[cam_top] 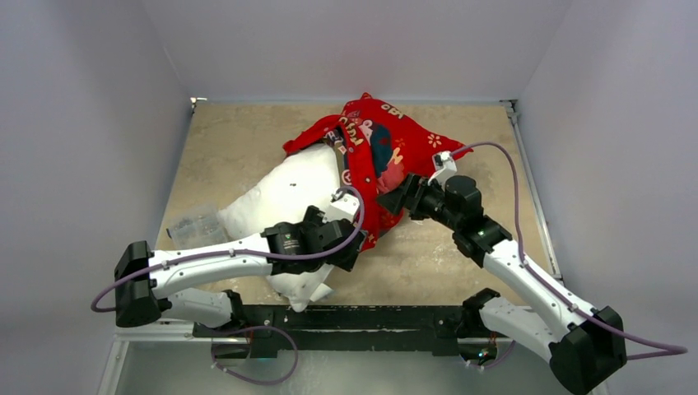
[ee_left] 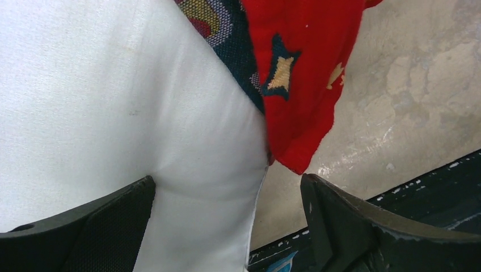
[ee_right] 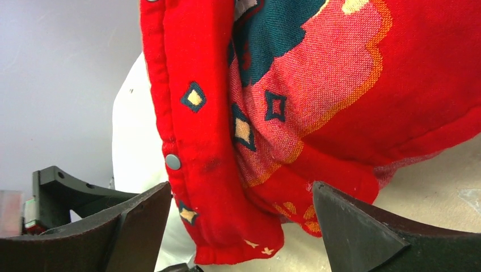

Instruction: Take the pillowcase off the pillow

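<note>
Red pillowcase point(cam_top: 387, 140) half on pillow point(cam_top: 272, 197) | clear plastic point(cam_top: 193, 226) beside it | left gripper point(ee_left: 227, 187), right gripper point(ee_right: 241, 190) spread

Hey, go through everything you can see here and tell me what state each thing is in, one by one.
pillowcase, partly off, bunched over the pillow's far end.
pillow, near part bare, far end inside the pillowcase.
left tool, open, straddling the pillow's bare edge.
right tool, open, bunched pillowcase hem in its gap, not clamped.
clear plastic item, lying on the table beside the pillow.
</note>
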### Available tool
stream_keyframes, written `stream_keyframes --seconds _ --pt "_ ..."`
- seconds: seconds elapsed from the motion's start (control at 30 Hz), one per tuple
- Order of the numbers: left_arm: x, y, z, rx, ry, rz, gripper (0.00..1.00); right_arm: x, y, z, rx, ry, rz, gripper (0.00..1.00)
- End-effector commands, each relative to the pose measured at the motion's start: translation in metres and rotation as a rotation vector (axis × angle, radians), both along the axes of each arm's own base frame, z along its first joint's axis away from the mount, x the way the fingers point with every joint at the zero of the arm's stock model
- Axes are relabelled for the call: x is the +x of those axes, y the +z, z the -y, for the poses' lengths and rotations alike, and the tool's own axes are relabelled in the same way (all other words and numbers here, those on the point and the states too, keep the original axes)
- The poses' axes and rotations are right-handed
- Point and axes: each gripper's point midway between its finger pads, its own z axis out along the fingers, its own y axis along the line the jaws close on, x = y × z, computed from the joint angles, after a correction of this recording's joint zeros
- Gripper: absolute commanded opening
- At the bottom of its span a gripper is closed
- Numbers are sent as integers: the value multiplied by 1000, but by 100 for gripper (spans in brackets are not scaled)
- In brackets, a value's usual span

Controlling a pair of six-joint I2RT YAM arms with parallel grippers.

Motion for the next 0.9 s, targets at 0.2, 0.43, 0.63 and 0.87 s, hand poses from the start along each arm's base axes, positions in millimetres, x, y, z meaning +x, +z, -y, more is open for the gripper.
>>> stream_keyframes --seconds 0.2,0.43,0.63,0.87 --pt "6 -17 -38 145 194 32 94 -14 -18 -15 39 102 -6 94" --pt "0 -21 -33 92 186 0 90 -22 -39 -35 45 197 -27 93" --pt "0 -9 -29 18 185 14 91 -36 -52 -61 61 290 -42 84" --pt "-3 -19 -30 37 170 -3 94 -15 -49 -53 20 165 -41 27"
